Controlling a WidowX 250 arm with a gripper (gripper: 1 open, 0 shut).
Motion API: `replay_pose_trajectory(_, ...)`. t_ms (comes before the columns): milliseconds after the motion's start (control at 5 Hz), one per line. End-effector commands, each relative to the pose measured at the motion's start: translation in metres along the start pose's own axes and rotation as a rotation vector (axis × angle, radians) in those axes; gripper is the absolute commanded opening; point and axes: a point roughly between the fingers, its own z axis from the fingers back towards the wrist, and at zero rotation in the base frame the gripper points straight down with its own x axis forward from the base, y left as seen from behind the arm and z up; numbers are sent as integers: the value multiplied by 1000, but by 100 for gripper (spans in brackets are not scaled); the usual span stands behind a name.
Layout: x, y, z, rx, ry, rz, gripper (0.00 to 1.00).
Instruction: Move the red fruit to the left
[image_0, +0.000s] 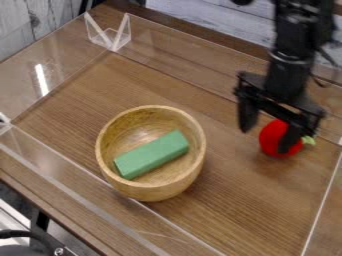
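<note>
Fruit: red fruit (279, 139) on the wooden table (201, 90), right side, partly hidden.
Gripper: gripper (279, 122) pointing down over it, fingers spread wide either side, gripping nothing.
Bowl: wooden bowl (118, 129) left, well apart, holding green block (151, 155).

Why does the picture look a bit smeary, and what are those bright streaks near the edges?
In the camera view, the arm and its gripper look soft with motion blur, while the bowl, green block and red fruit are sharper. The streaks are glare on the clear walls around the table. Light is even, shadows faint.
</note>
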Motion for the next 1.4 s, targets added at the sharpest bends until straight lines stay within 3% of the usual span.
replay_pose_trajectory(0, 19, -8, 18, 5, -95, 13, 100)
replay_pose_trajectory(400, 29, 1, -9, 20, -150, 19, 100)
replay_pose_trajectory(800, 34, 3, -3, 19, -212, 81, 100)
replay_pose_trajectory(1200, 27, 12, 8, 8, -269, 107, 100)
